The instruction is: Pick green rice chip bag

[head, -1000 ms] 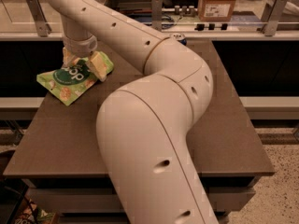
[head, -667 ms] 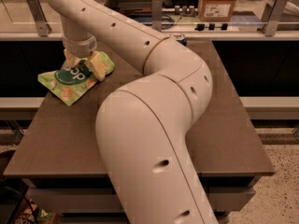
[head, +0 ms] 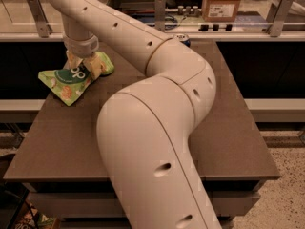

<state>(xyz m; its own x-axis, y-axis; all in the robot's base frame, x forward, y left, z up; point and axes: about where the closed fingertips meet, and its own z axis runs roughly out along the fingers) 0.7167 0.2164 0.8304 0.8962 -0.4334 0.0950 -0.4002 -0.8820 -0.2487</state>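
Observation:
The green rice chip bag lies at the far left of the dark table, light green with a dark green round logo. My gripper reaches down from above onto the bag's right half. Its fingers stand on either side of the bag and pinch it, so the bag's right end bunches up beside them. The bag's left part sticks out past the table's left edge. My large cream arm crosses the middle of the view and hides much of the tabletop.
A blue can peeks out behind the arm at the table's far edge. Behind the table runs a counter rail with metal brackets and a cardboard box. The speckled floor lies to the right.
The gripper's fingers have closed. The gripper stays on the bag at the same spot and the bag's left corner still sticks out past the table's left edge.

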